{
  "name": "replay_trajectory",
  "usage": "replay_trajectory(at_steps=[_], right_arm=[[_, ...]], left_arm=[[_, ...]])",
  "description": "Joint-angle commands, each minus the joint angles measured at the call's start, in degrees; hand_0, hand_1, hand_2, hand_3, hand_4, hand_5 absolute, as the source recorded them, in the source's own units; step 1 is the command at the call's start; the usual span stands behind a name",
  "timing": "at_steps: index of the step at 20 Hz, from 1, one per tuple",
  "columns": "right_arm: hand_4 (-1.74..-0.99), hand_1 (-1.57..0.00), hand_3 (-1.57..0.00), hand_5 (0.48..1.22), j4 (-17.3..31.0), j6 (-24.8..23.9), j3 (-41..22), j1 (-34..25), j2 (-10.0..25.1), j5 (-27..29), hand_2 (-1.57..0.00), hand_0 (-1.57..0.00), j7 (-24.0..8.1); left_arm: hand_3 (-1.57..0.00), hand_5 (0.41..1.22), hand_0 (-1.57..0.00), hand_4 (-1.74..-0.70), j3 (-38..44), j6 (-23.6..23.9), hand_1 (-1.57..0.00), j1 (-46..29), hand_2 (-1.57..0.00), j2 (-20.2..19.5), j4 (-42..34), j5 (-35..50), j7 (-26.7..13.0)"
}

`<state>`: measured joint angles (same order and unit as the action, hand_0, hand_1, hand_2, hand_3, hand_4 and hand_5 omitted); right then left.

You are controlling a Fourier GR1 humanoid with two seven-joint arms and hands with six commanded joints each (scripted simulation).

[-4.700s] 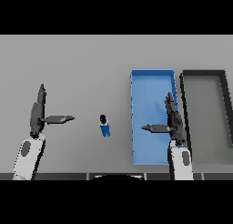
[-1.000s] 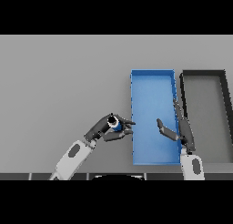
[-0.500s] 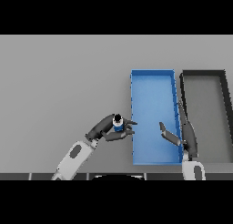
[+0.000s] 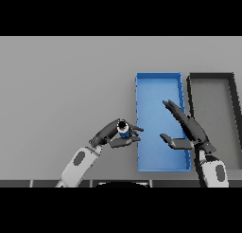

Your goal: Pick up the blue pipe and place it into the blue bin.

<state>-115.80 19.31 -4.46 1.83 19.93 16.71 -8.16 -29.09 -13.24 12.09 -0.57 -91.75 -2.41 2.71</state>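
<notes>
The blue pipe (image 4: 124,129) is a short blue tube with a dark open end, held just left of the blue bin's (image 4: 156,87) left wall. My left hand (image 4: 109,135) has its fingers and thumb curled round it, and the fingertips reach the bin's rim. My right hand (image 4: 187,129) hovers open over the bin's right half, fingers straight and pointing up-left, thumb stretched toward the left.
A dark grey bin (image 4: 212,109) stands right beside the blue bin on its right. The grey table (image 4: 61,85) spreads to the left and behind.
The left hand took hold of the pipe and brought it right, up to the blue bin's left wall. The right hand has shifted slightly over the bin's right side.
</notes>
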Motion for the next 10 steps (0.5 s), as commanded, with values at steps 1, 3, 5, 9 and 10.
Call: replay_trajectory(at_steps=[1, 3, 5, 9, 10], right_arm=[[-1.247, -0.01, 0.0, 0.568, -0.9, 0.8, -0.7, -2.3, 1.1, 2.0, -0.11, 0.0, -2.6], [-1.261, -0.01, 0.0, 0.56, -2.5, 1.3, -2.6, -5.6, 2.3, 2.5, -0.1, 0.0, -5.5], [-1.281, 0.0, 0.0, 0.558, -3.4, 2.3, -5.6, -10.0, 3.2, 2.0, -0.08, 0.0, -9.0], [-1.302, 0.0, 0.0, 0.559, -1.3, 4.5, -8.9, -17.0, 2.5, 2.3, -0.04, 0.0, -11.4], [-1.3, 0.0, 0.0, 0.56, -1.0, 4.8, -10.1, -18.2, 1.7, 2.6, -0.04, 0.0, -12.2]], left_arm=[[-1.57, 1.221, -1.57, -1.47, 0.3, 0.0, -1.57, 0.5, -1.57, 0.4, 0.3, -0.2, -0.8], [-1.57, 1.221, -1.57, -1.47, 0.6, -0.8, -1.57, -0.1, -1.57, 0.0, -0.1, -0.6, -0.4], [-1.57, 1.221, -1.57, -1.47, 1.0, -1.3, -1.57, 0.2, -1.57, 0.7, 0.2, -1.1, -0.8], [-1.57, 1.221, -1.57, -1.47, 2.2, -1.9, -1.57, 0.8, -1.57, 1.3, 1.0, -2.5, -0.5], [-1.57, 1.221, -1.57, -1.47, 2.3, -2.5, -1.57, 0.7, -1.57, 1.5, 1.2, -2.4, -0.4]])
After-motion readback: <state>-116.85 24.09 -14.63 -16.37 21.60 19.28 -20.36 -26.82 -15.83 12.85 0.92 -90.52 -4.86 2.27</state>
